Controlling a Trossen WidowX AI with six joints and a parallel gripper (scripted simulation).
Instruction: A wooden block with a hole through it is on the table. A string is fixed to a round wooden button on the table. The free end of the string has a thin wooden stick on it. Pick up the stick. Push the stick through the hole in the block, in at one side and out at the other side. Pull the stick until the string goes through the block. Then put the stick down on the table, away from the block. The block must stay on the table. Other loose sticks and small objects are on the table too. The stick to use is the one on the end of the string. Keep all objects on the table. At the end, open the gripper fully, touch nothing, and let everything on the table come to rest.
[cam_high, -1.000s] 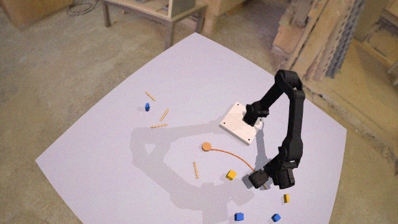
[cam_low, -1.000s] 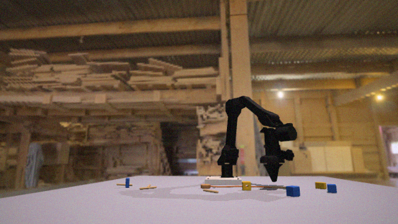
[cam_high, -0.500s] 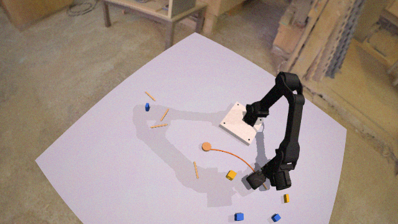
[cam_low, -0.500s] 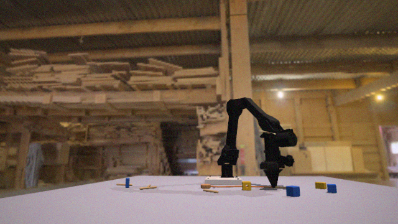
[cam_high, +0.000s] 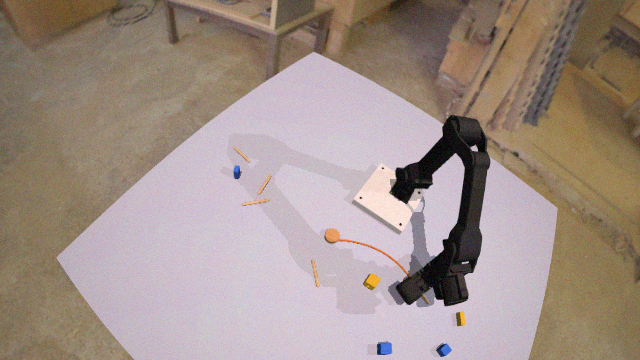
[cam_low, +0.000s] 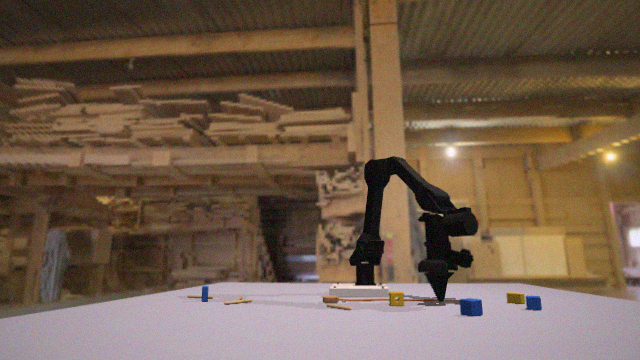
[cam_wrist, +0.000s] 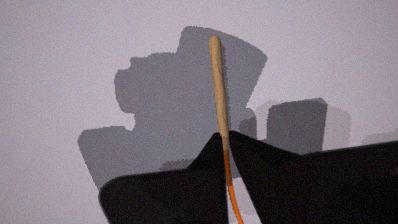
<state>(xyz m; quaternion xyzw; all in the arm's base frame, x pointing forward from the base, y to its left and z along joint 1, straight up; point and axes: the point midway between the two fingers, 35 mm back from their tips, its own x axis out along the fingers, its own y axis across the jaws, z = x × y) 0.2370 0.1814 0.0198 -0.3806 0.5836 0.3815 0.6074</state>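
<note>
1. I see a timber workshop behind the rig, with stacked planks and beams, and a pale lilac table (cam_high: 210, 280) carrying everything.
2. My arm stands on a white base plate (cam_high: 372, 202) and reaches down to the table near its right side.
3. The pincer (cam_wrist: 226, 145) is pressed together on the stick (cam_wrist: 218, 85), pinching it where the wood meets the orange string (cam_wrist: 233, 197); most of the stick juts out ahead of the tips.
4. From the side, the pincer (cam_low: 440, 298) has its tips down at the table surface.
5. The string (cam_high: 375, 248) curves back to the round button (cam_high: 332, 235).
6. The yellow block (cam_high: 371, 281) with the hole sits just beside the pincer, between it and a loose stick (cam_high: 315, 273).
7. Three more loose sticks and a blue piece (cam_high: 237, 172) lie well apart, at the far left.
</note>
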